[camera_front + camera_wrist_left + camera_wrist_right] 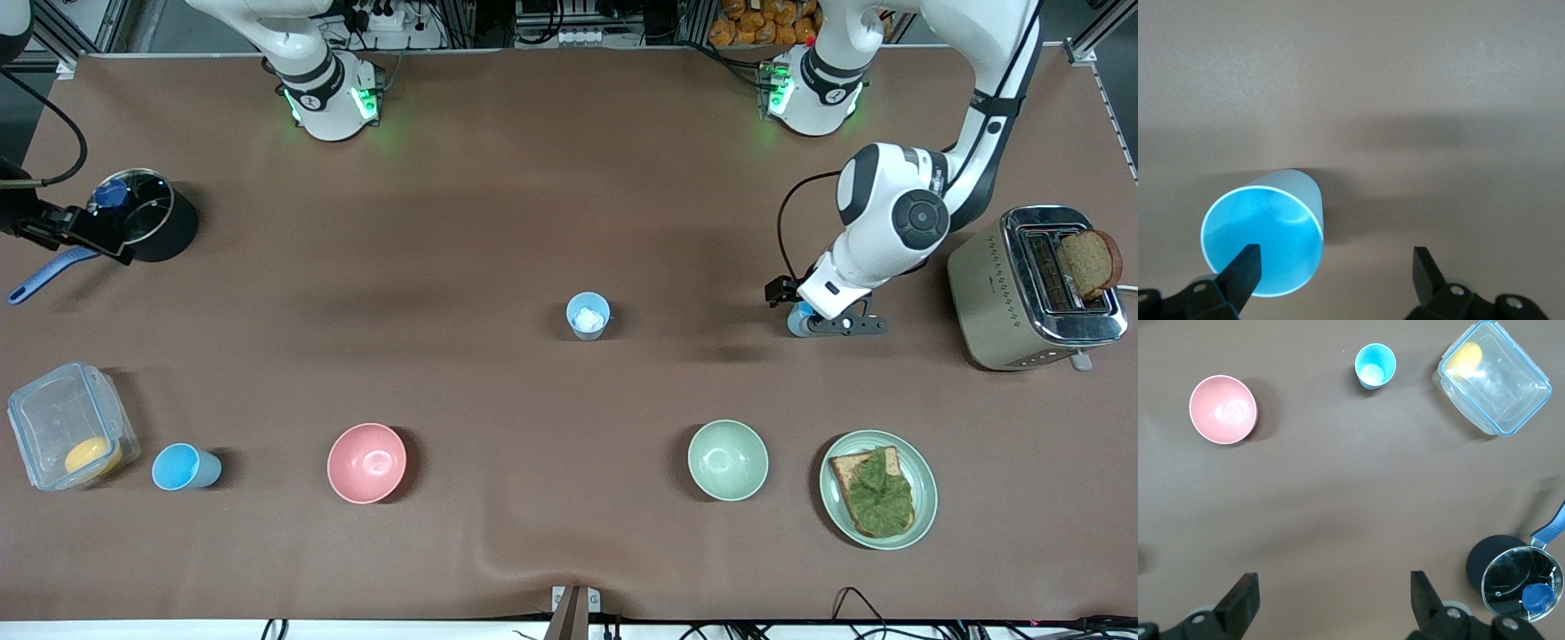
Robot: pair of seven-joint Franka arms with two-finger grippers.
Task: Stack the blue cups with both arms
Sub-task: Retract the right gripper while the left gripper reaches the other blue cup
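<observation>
Left gripper (1335, 263) sits low beside the steel toaster (1031, 289), fingers apart, one finger above a small light-blue tapered cup (1265, 240) – nothing clamped. Right gripper (1331, 590), fingers apart and empty, hangs above the black lidded saucepan (147, 213). A second blue cup (589, 316) stands upright mid-table; a third blue cup (184, 468) stands beside the clear lidded container (67, 427).

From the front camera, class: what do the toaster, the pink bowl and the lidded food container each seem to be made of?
Toaster: looks like brushed or polished metal, silvery with mirror-like glints along its top edge.
Pink bowl: probably plastic or glazed ceramic, smooth, evenly coloured, with a soft sheen inside; the look leaves it open.
Food container: likely clear plastic, see-through walls with a bluish rim.
</observation>
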